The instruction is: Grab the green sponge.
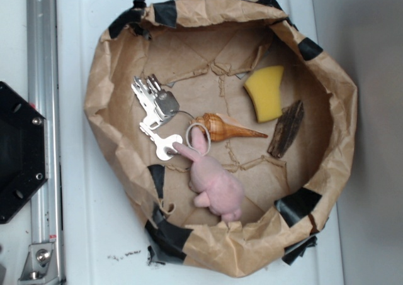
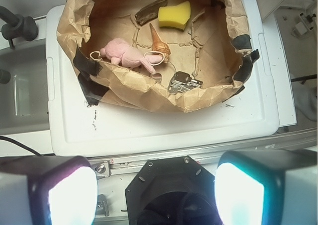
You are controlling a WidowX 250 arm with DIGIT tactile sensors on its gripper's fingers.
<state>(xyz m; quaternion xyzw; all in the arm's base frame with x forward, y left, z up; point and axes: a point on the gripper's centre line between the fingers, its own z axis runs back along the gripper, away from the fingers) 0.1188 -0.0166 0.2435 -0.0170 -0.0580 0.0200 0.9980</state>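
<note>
Keys (image 2: 183, 82), seashell (image 2: 160, 40) before green sponge (image 2: 175, 15)

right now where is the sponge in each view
exterior: the sponge lies upper right in the paper nest, just above the dark bark piece.
wrist: the sponge lies top centre, at the far side of the nest.
shared landmark: the seashell, next to the sponge in both.

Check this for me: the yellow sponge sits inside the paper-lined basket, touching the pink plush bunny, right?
Not quite. The sponge is inside the paper-lined basket, but it lies apart from the pink plush bunny; the seashell lies between them. The exterior view shows this.
</note>
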